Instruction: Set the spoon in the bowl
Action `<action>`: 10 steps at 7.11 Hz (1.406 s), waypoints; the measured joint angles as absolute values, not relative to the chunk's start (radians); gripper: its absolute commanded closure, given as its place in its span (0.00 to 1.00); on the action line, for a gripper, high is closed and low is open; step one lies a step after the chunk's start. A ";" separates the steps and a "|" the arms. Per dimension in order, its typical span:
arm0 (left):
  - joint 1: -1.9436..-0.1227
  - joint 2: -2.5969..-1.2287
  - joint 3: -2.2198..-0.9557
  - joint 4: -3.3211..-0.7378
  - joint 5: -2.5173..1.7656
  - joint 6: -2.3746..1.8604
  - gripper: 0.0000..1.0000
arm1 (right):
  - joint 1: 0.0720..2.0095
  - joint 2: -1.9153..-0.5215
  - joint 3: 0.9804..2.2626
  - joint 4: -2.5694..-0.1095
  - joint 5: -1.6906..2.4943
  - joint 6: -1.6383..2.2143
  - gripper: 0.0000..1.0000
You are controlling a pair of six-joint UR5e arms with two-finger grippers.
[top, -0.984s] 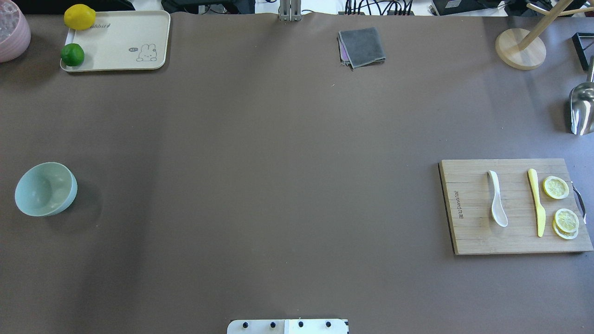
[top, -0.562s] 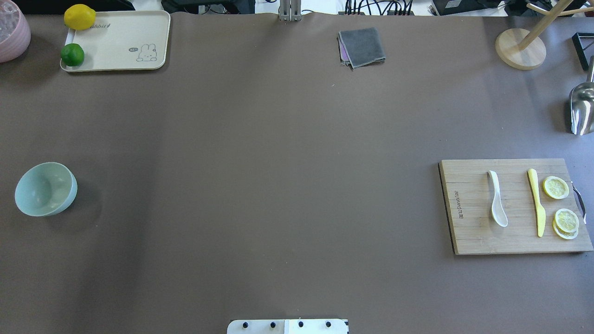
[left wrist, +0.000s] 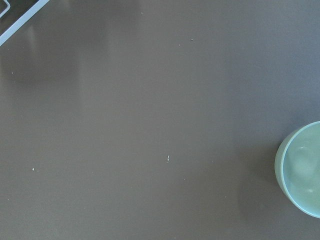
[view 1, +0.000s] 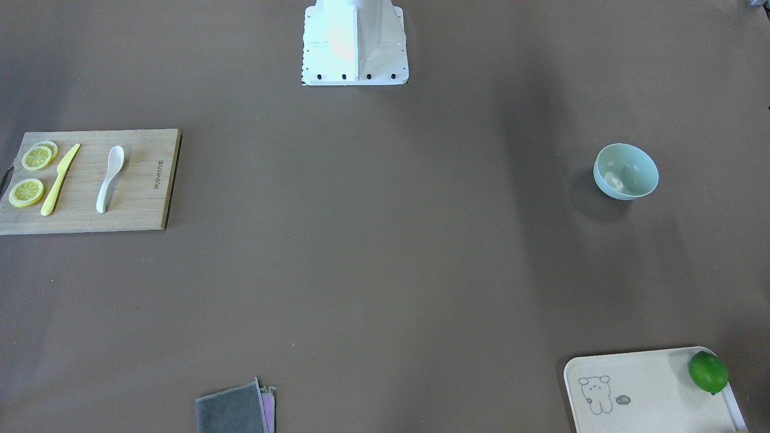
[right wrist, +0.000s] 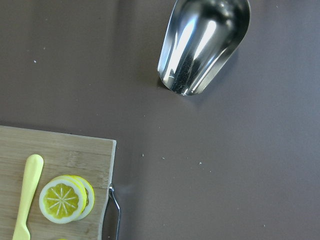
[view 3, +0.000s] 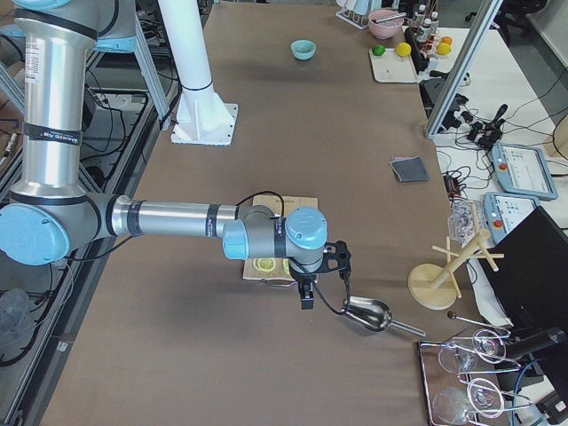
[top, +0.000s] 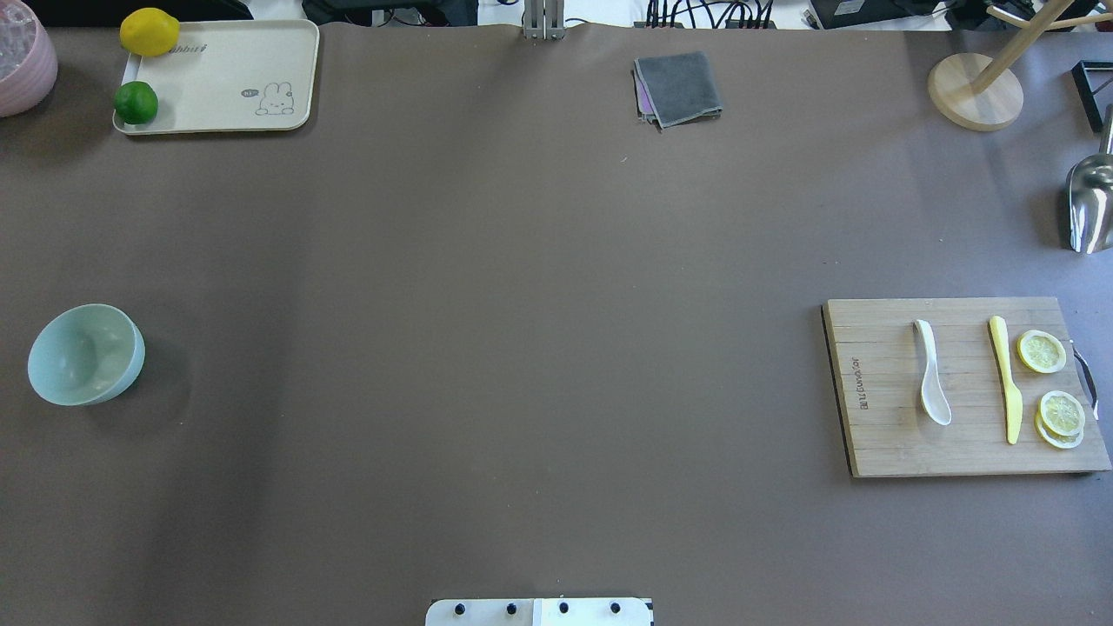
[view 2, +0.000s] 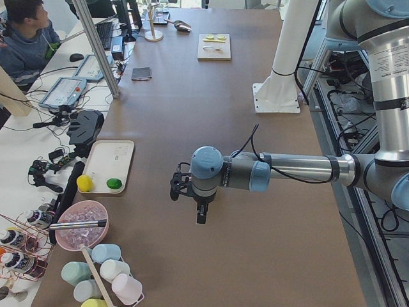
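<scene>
While the wide brown desk [top: 522,304] is lying open between them, the two arms are reaching out level above its opposite ends. The left arm [view 2: 294,169] is stretching flat across the desk with its wrist turned down, and the left fingers [view 2: 200,216] are pointing straight at the surface, touching nothing. The right arm [view 3: 169,217] is holding the same low, outstretched pose at the other end, with the right fingers [view 3: 306,297] hanging above the wooden board's [top: 887,435] far edge, near the metal scoop [view 3: 366,314]. From the side views alone I cannot tell how far either pair of fingers is parted, and neither seems to be carrying anything.

On the robot's right the board is lying flat on the desk. At the far left corner a cream tray [top: 217,78] is carrying a lemon [top: 149,31] and a lime [top: 136,103]. The bowl [top: 83,356] is sitting on the desk at the robot's left, well apart from the board. The spoon [top: 930,374] is lying on the board, scoop end toward the robot, beside the yellow knife [top: 1007,382] but not touching it. Lemon slices [top: 1042,351] are resting just beyond the knife.
</scene>
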State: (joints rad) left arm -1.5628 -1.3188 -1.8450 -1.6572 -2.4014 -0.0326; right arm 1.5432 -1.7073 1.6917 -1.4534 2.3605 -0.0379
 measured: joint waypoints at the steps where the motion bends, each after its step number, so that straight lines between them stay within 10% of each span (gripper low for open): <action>1: -1.563 -1.319 -1.845 -1.656 -2.403 -0.031 0.02 | 1.543 -1.711 1.687 -1.431 2.360 -0.038 0.00; 10: -1.563 -1.319 -1.848 -1.659 -2.405 -0.029 0.02 | 1.543 -1.714 1.656 -1.392 2.360 -0.038 0.00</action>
